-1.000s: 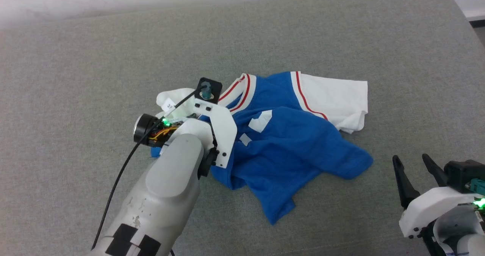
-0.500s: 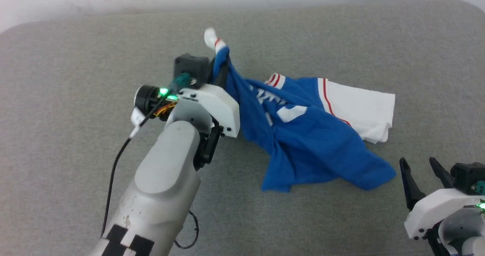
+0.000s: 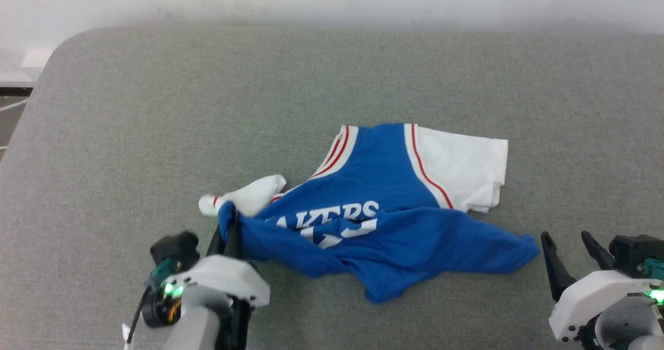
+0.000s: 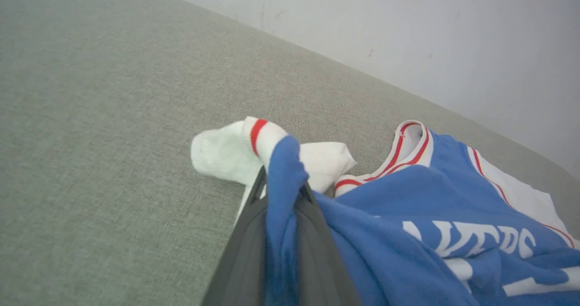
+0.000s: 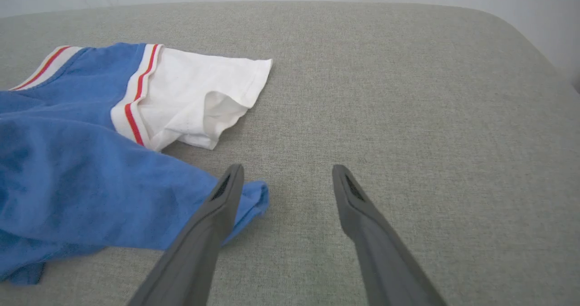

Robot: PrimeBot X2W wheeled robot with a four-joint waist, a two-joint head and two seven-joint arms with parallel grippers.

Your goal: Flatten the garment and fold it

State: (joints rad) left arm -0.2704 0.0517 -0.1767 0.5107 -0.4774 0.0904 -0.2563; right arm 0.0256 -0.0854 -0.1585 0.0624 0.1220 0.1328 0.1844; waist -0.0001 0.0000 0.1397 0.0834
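The left gripper [image 3: 228,229] pinches a bunched blue fold of the garment [image 3: 394,236] on the grey padded surface [image 3: 155,106], while the right gripper [image 3: 564,236], fingers spread, hangs near its hem.

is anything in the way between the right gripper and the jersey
Nothing visible. The open right gripper has only bare grey padding between it and the nearest blue corner of the garment. The left gripper is already shut on the blue fabric at the other end.
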